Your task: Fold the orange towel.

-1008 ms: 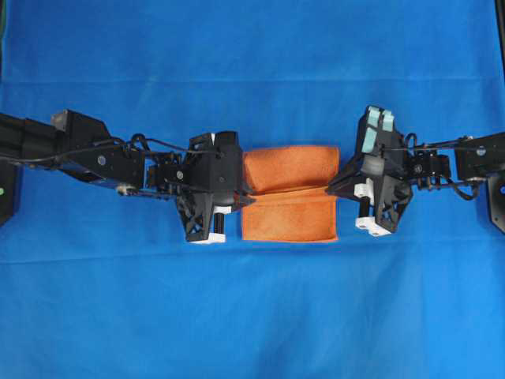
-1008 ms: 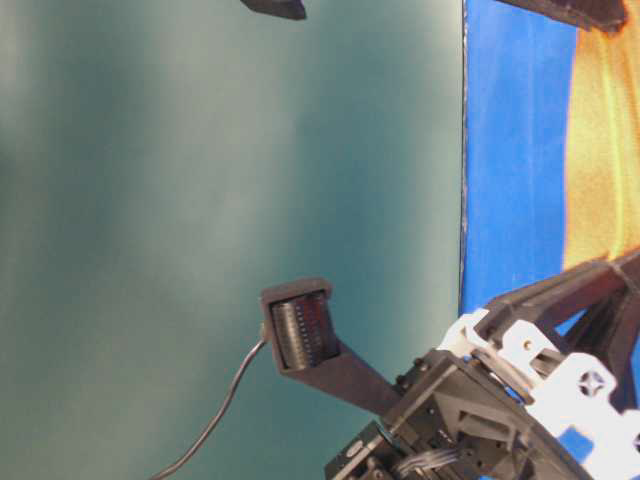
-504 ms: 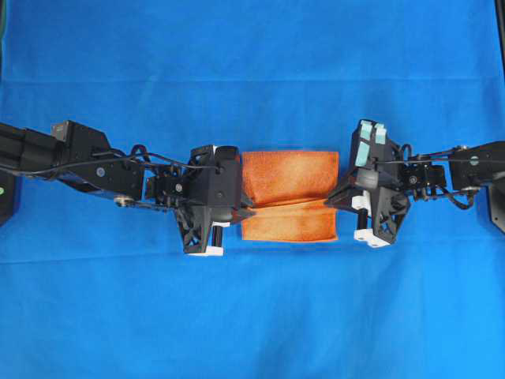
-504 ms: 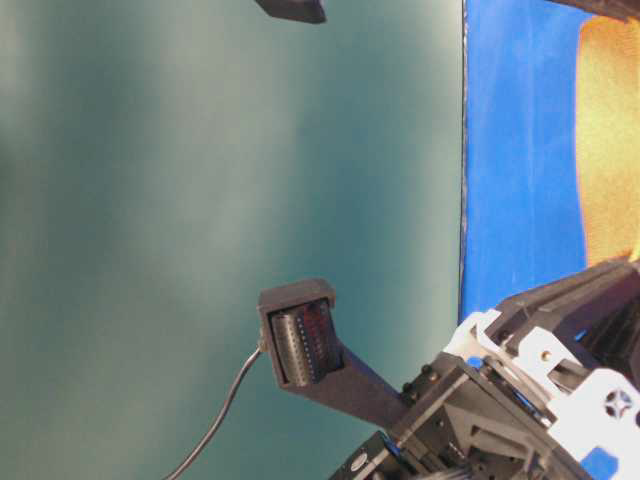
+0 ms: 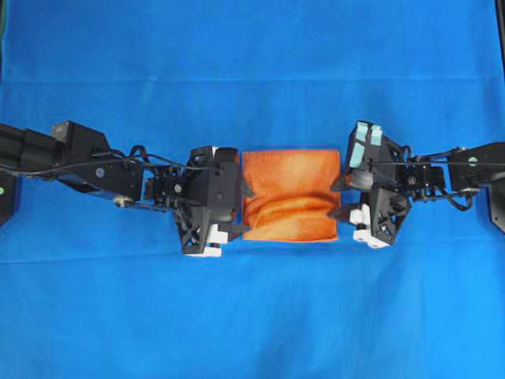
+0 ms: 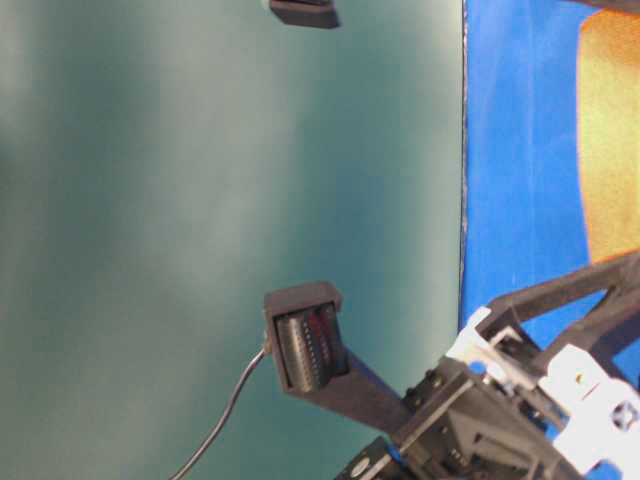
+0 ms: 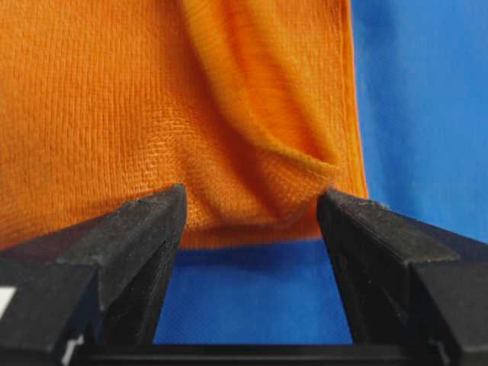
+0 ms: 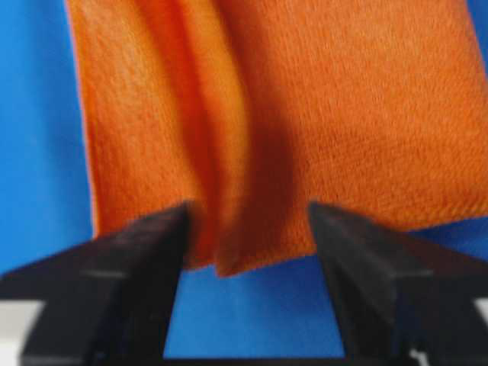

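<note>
1. Blue cloth (image 5: 252,316) covers the whole work surface; the table-level view shows mostly a teal wall and only a sliver of the scene.
2. Orange towel (image 5: 289,196) lies at centre of the overhead view, already doubled over, with a puffy ridge running 9-to-3 o'clock across its middle.
3. Its long axis now runs 9-to-3, straight between my two hands.
4. My left gripper (image 5: 241,209) sits at the towel's 9 o'clock edge, jaws spread wide, nothing pinched. In the left wrist view the towel's edge (image 7: 252,152) lies at 12 o'clock, just past the fingertips (image 7: 156,210), with a loose flap curling near the right-hand one.
5. My right gripper (image 5: 341,199) sits at the towel's 3 o'clock edge, jaws also wide apart and empty. In the right wrist view the cloth (image 8: 274,130) reaches between the tips at 12 o'clock, with a rumpled double layer.
6. Both hands are about equally near, each beside one short end.
7. My judgement: any next fold goes across the long axis, so either hand carries its end toward the other; the ridge may need flattening first.
</note>
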